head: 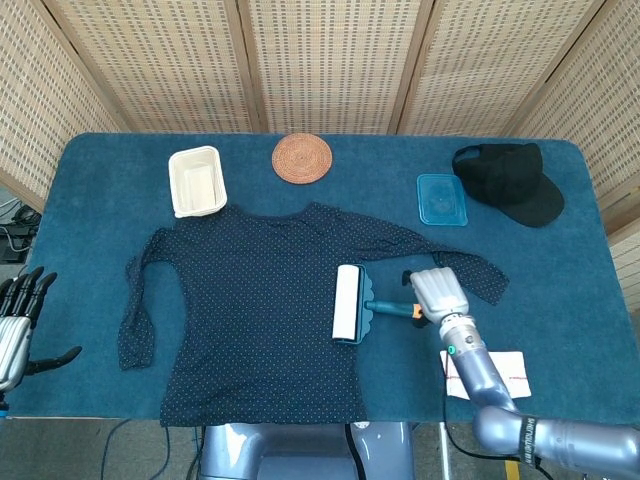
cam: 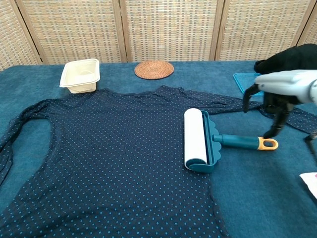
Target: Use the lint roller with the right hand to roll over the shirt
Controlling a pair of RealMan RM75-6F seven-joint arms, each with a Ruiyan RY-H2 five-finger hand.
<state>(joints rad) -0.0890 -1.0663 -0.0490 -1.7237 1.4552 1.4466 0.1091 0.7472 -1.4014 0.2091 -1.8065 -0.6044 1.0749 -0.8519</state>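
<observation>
A deep blue cloth covers the desk (head: 90, 170) from edge to edge, and behind it stands a row of woven cane screens (head: 330, 60) in pale wooden frames. The dotted navy shirt (head: 250, 320) lies flat across the middle, sleeves spread to either side. The lint roller (head: 350, 304) rests on the shirt's right edge, its white drum on the fabric and its teal handle with the yellow tip pointing out over the bare cloth.

The right hand (head: 437, 293) hangs just over that yellow tip; in the chest view its dark fingers (cam: 277, 121) point downward, apart, on either side of the handle end, holding nothing. The left hand (head: 18, 320) sits at the desk's near left corner, fingers spread, holding nothing.

Along the far side are a cream plastic tub (head: 196, 181), a round woven coaster (head: 302, 158), a clear blue lid (head: 441, 199) and a black cap (head: 508, 182). A white and pink packet (head: 510, 372) lies near the front right edge, partly hidden by the right arm.
</observation>
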